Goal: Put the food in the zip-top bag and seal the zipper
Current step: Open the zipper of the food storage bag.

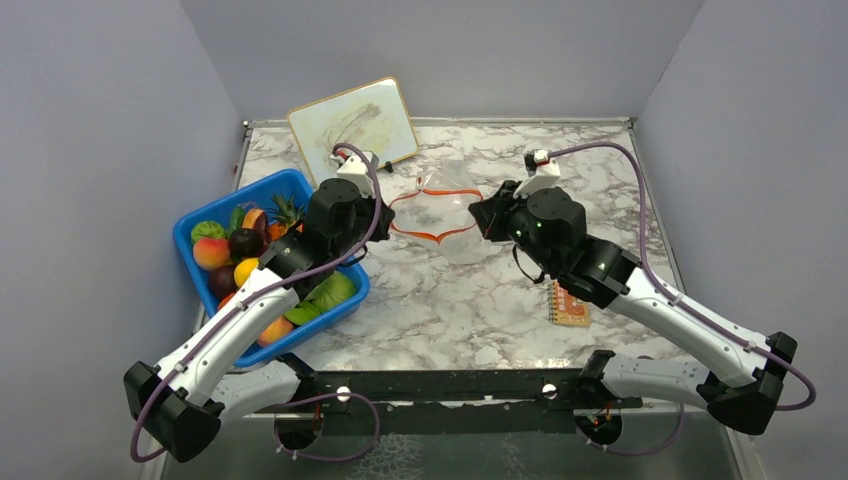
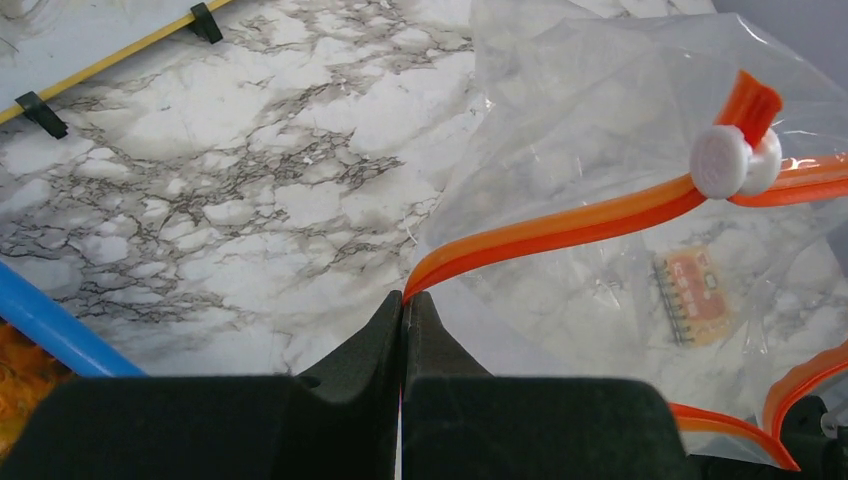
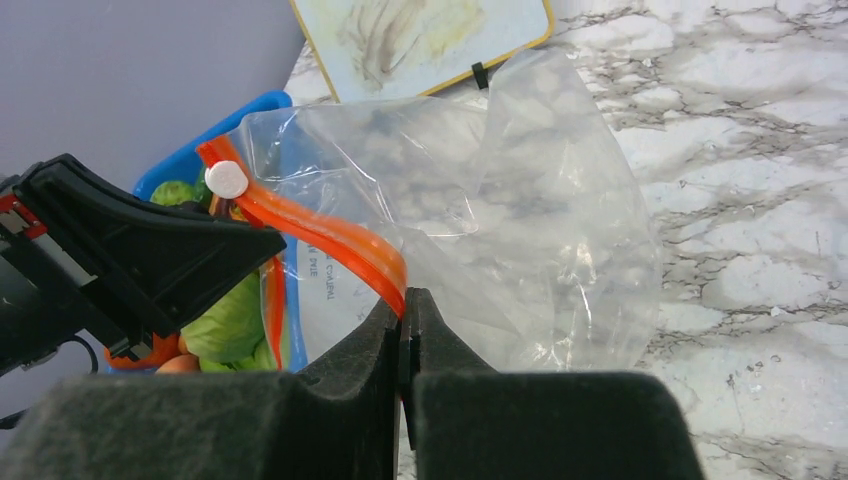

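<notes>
The clear zip-top bag (image 1: 448, 215) hangs between my two grippers above the middle of the table, its mouth open. Its orange-red zipper (image 1: 432, 236) curves between them, with a white slider (image 2: 722, 160) at the back end. My left gripper (image 2: 404, 298) is shut on the left rim of the mouth. My right gripper (image 3: 405, 300) is shut on the right rim. The bag looks empty (image 3: 540, 200). The food (image 1: 232, 245), toy fruits and vegetables in green, orange, yellow and purple, lies in the blue tub (image 1: 352, 291) at the left.
A framed whiteboard (image 1: 352, 118) leans against the back wall. A small orange spiral notebook (image 1: 569, 305) lies on the marble table under my right arm. Grey walls close in the table on three sides.
</notes>
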Controlling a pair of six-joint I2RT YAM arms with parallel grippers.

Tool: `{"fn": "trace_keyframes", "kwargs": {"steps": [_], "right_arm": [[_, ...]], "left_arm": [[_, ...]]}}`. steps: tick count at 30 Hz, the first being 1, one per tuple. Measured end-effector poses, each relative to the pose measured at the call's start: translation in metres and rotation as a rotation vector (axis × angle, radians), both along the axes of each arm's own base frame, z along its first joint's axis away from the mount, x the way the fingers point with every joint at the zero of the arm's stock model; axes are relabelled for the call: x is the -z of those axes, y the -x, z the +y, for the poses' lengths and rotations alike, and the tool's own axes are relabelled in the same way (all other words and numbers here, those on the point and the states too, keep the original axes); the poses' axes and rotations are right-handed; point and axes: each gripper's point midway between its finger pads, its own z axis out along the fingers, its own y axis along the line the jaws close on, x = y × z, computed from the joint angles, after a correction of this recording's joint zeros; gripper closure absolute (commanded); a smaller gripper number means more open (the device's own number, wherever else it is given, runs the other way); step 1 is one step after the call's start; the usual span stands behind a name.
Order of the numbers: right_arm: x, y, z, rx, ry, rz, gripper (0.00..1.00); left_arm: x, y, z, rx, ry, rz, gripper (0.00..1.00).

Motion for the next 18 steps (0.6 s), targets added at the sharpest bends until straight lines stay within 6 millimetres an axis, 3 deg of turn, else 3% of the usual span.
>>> {"fn": "trace_keyframes", "kwargs": {"steps": [2,3,6,11,18], "right_arm": [[-0.003,0.001,-0.003,0.005,-0.002,-0.009,0.99],[-0.003,0.000,-0.002,0.002,0.004,-0.011,0.99],[0.001,0.001,0.003,-0.029,0.018,-0.013,0.99],[0.015,0.002,0.019,-0.091,0.035,0.015,0.99],[0.034,0.001,0.032,-0.132,0.064,0.058,0.99]], "left_arm": [[0.002,0.001,0.000,0.003,-0.004,0.010,1.00],[0.003,0.002,-0.001,0.008,-0.005,0.016,0.95],[0.005,0.007,-0.008,0.050,0.014,0.035,0.66],[-0.005,0.021,-0.033,0.181,0.116,0.060,0.37],[-0.010,0.038,-0.057,0.340,0.199,0.057,0.25]]}}
